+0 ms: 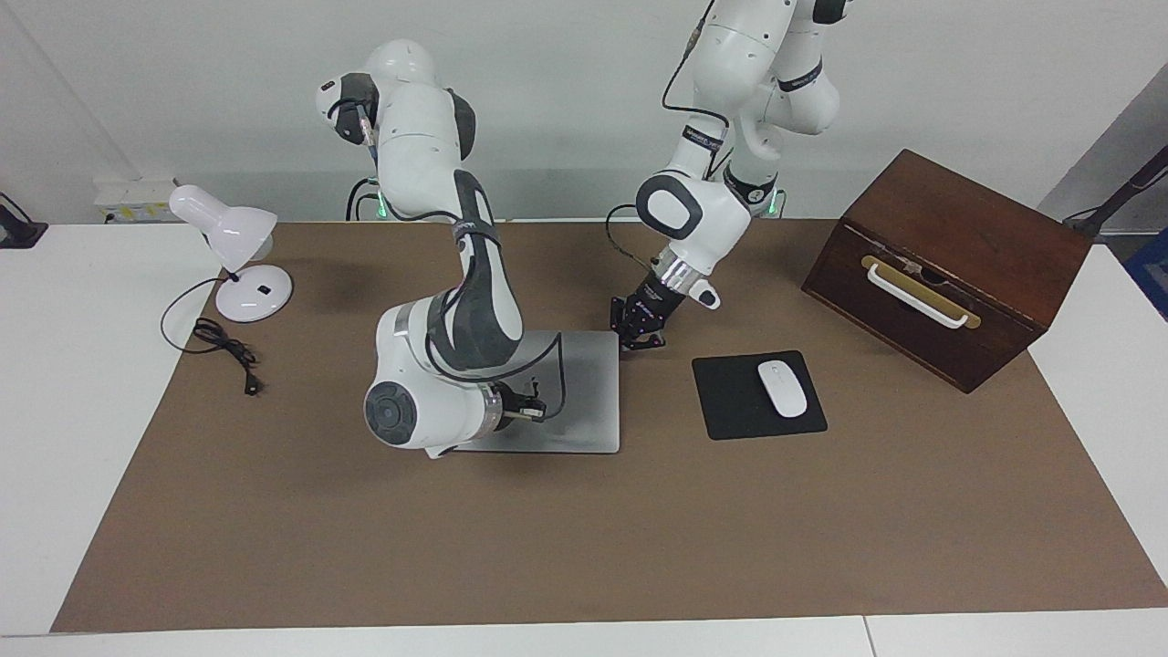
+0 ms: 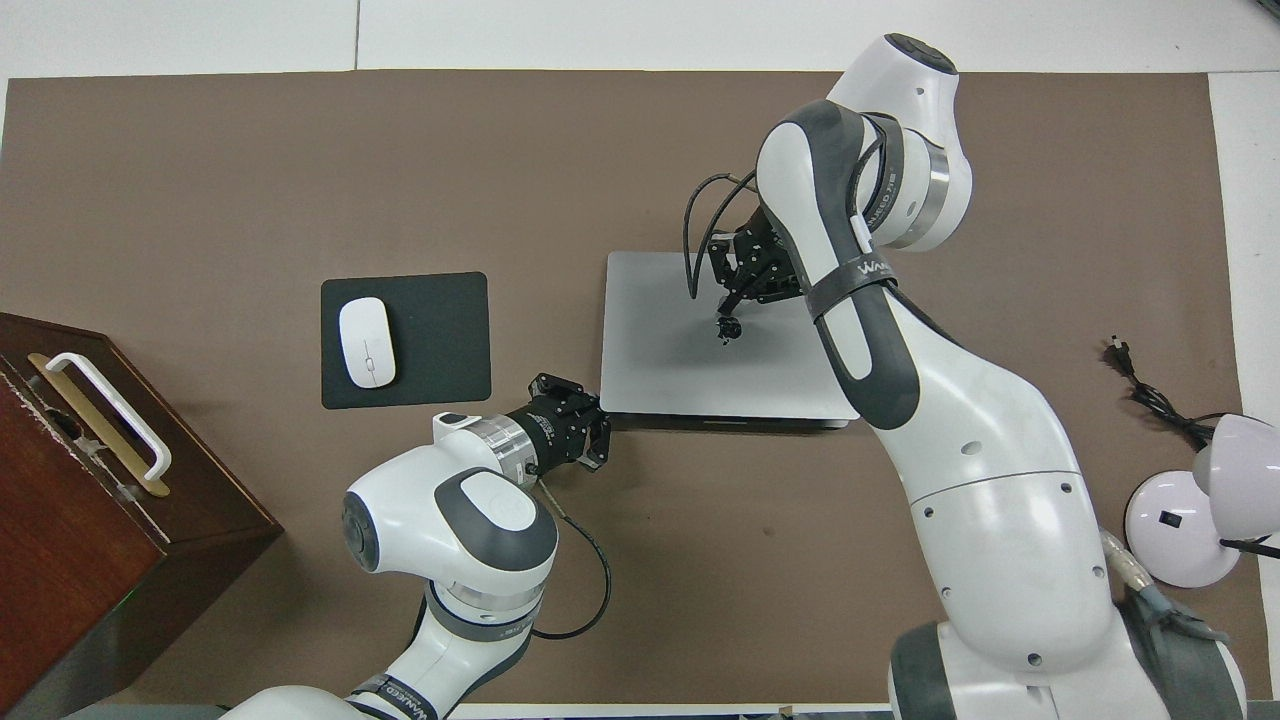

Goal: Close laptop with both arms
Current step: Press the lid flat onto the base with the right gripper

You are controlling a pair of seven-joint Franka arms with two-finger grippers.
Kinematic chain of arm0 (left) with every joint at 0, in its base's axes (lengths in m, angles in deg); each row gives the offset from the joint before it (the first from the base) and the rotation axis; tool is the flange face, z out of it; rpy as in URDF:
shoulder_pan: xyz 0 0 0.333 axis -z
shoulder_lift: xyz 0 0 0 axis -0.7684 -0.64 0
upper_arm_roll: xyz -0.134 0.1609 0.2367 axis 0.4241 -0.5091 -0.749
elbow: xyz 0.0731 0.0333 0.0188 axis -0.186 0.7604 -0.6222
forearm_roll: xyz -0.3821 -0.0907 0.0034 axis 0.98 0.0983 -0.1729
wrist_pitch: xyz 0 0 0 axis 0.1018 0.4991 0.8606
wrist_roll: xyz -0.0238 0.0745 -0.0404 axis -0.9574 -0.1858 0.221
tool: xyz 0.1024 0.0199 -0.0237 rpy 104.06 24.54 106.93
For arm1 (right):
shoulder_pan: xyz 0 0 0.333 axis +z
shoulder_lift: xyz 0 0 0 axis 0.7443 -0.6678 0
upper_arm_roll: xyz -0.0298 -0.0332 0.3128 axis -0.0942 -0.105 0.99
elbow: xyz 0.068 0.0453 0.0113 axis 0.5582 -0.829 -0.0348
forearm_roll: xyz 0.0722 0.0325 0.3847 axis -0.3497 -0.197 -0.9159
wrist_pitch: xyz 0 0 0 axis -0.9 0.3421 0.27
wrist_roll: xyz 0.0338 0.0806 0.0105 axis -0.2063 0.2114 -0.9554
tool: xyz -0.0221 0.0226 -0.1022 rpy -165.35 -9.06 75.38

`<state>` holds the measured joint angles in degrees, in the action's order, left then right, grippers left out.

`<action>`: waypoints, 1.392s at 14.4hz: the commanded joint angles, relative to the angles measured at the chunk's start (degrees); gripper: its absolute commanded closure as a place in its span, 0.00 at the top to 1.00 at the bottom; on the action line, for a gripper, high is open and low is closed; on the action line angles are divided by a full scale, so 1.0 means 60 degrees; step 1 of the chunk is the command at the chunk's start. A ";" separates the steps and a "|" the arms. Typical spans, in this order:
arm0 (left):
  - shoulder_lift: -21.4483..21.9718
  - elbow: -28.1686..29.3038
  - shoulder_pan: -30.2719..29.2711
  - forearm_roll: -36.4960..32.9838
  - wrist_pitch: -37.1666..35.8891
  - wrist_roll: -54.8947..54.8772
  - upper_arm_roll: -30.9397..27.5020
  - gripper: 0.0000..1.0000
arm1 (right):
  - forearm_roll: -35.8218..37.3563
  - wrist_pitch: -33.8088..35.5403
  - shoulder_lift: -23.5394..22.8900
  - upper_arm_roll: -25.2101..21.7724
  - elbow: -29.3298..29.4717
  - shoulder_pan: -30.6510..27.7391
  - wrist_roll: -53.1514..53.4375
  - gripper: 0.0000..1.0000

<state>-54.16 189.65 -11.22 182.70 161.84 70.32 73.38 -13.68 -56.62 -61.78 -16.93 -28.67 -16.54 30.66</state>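
The laptop (image 1: 584, 392) is lying mid-worktop, lid practically flat. The right end effector (image 2: 728, 325), clenched and empty, is pressing on the lid, seemingly to seat it. The left end effector (image 1: 641, 342), likewise clenched, is bracing the corner nearest the robots, probably against sliding.

A robotics lab dressed as an office desk — two large white jointed robot arms (image 1: 456, 274) bolted at a white table (image 1: 73, 383) with a brown mat (image 2: 250, 170), staged with a white desk lamp (image 1: 228, 237) and a white computer mouse (image 1: 783, 388) — against bare white walls.
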 commanded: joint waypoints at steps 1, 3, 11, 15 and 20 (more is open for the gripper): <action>-0.0234 0.0637 0.0035 0.0185 -0.0032 -0.0301 -0.0039 0.00 | -0.0365 -0.0193 -0.0297 0.0164 0.0350 -0.0207 0.0307 0.00; -0.0248 0.0637 0.0035 0.0185 -0.0032 -0.0301 -0.0039 0.00 | -0.0511 -0.0208 -0.0298 0.0164 0.0350 -0.0207 0.0336 0.00; -0.0234 0.0637 0.0021 0.0185 -0.0032 -0.0301 -0.0039 0.00 | -0.0570 -0.0208 -0.0356 0.0164 0.0350 -0.0251 0.0336 0.00; -0.0248 0.0623 0.0021 0.0185 -0.0032 -0.0301 -0.0039 0.00 | -0.0570 -0.0208 -0.0356 0.0164 0.0350 -0.0251 0.0351 0.00; -0.0248 0.0593 0.0006 0.0185 -0.0046 -0.0301 -0.0039 0.00 | -0.0570 -0.0193 -0.0312 0.0178 0.0350 -0.0251 0.0351 0.00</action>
<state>-54.16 189.65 -11.22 182.73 161.84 70.31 73.38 -15.56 -57.01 -62.22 -16.81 -28.62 -16.94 30.80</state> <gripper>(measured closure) 0.991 0.991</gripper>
